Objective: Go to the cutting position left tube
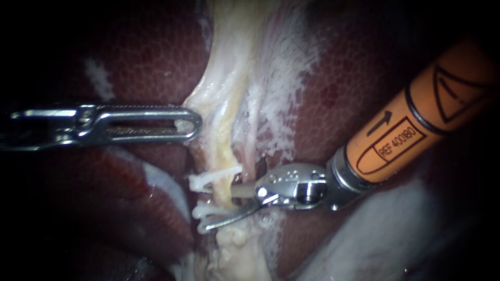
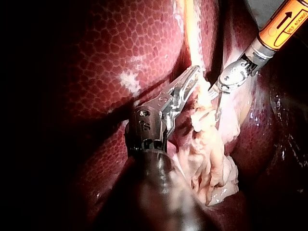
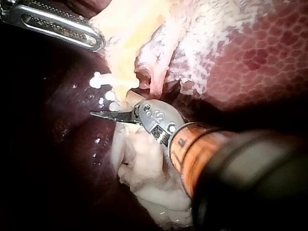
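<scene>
Endoscope view: approach nearly done; right instrument (image 1: 216, 210) end effector open, empty, straddling left tube (image 1: 225, 191) between clips (image 1: 208, 180); next, seat deeper.

Black printed markings stood on the orange sleeve (image 1: 416, 117) of the right instrument (image 1: 221, 208), same sleeve seen in left wrist view (image 2: 281, 29), not transcribed, nothing else legible.
</scene>
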Controlling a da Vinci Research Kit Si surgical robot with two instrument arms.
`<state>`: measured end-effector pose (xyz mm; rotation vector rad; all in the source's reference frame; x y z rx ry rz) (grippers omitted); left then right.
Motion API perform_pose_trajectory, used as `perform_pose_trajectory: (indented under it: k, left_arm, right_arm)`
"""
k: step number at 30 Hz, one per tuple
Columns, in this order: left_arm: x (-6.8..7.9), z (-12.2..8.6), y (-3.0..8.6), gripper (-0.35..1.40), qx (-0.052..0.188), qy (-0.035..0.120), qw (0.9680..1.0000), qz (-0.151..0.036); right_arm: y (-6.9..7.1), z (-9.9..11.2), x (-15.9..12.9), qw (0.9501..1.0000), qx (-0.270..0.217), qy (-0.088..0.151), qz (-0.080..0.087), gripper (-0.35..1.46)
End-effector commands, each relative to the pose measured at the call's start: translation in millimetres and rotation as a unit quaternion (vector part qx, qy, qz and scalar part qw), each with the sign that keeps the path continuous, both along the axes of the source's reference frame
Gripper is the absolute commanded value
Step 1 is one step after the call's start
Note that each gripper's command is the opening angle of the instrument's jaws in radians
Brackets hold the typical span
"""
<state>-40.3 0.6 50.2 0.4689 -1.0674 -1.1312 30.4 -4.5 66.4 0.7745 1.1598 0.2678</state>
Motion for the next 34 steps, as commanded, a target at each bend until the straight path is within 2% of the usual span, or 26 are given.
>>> perform_pose_trajectory:
  k: [1,7,11,34]
  left_arm:
    - [0.0,0.0,0.0,-0.35,0.0,0.0,1.0,0.0]
    - [0.0,0.0,0.0,-0.35,0.0,0.0,1.0,0.0]
    - [-0.1,0.0,0.0,-0.35,0.0,0.001,1.0,0.0]
    - [-0.2,0.1,-0.1,-0.35,0.0,0.0,1.0,0.0]
  right_arm:
    - [0.0,0.0,0.0,1.0,0.0,0.0,0.0,0.5]
    - [0.0,0.0,0.0,1.0,0.0,0.002,-0.002,0.36]
    - [0.1,0.1,0.1,1.0,0.003,0.001,-0.002,0.18]
    - [0.2,0.3,0.0,1.0,0.003,0.002,-0.003,0.25]
